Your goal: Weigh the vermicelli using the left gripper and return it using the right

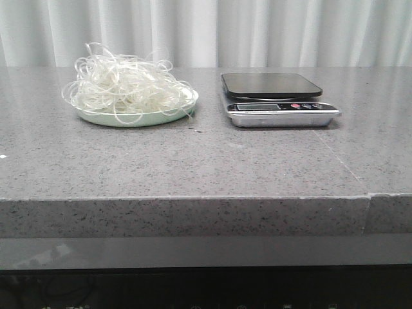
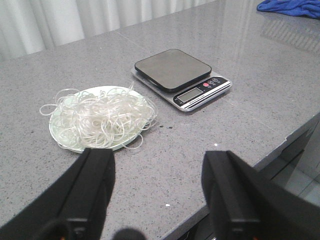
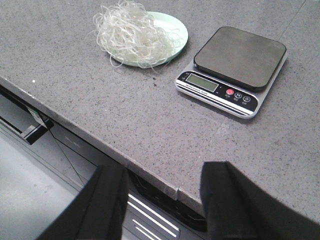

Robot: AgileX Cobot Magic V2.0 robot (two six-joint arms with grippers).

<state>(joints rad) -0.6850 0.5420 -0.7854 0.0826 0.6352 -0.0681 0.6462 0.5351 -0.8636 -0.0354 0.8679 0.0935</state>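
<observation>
The vermicelli (image 1: pixel 125 85), a fluffy heap of whitish looping strands, lies on a pale green plate (image 1: pixel 138 118) at the left of the grey stone table. It also shows in the left wrist view (image 2: pixel 102 117) and the right wrist view (image 3: pixel 132 32). A silver kitchen scale with a black platform (image 1: pixel 270 84) stands to the plate's right, empty; it shows too in the left wrist view (image 2: pixel 172 69) and the right wrist view (image 3: pixel 240 50). My left gripper (image 2: pixel 157 162) is open and empty, above the table's front edge, short of the plate. My right gripper (image 3: pixel 162 177) is open and empty over the front edge. Neither gripper shows in the front view.
The table's front edge (image 1: pixel 193 199) has a seam at the right (image 1: pixel 368 193). A blue cloth (image 2: pixel 292 7) lies at the far corner in the left wrist view. White curtains (image 1: pixel 206 32) hang behind the table. Drawer fronts show below the edge (image 3: pixel 150 220).
</observation>
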